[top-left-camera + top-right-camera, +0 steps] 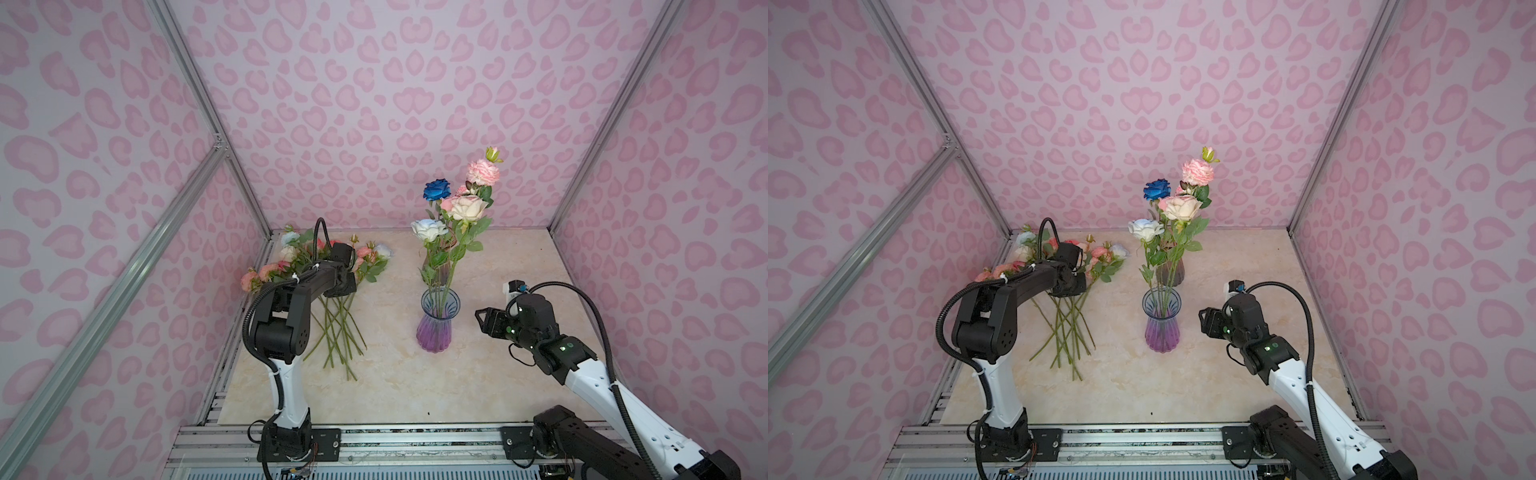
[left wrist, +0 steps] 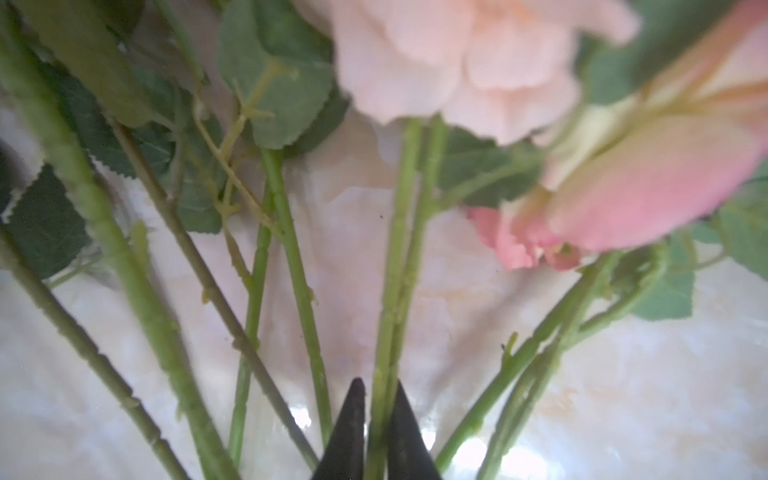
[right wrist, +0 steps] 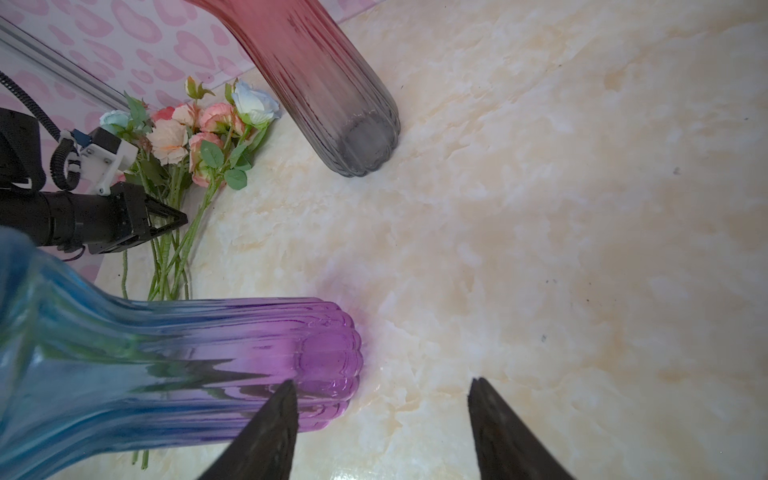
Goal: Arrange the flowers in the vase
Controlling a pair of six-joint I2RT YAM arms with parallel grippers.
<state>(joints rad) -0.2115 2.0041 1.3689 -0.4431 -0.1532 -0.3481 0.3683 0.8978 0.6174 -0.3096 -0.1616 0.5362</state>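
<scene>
Flower stem point(image 2: 395, 249), tabletop's point(image 1: 519, 266) far left corner: being pinched by left gripper point(image 2: 379, 388). Right gripper point(image 3: 382, 386): being held spread beside vase point(image 1: 436, 328).

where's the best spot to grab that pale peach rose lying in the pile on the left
Grip the pale peach rose by its bare thin green stem, below the leaves, coming down from above with jaws across it: it lies along the marble tabletop, and the left gripper is shut there.
</scene>
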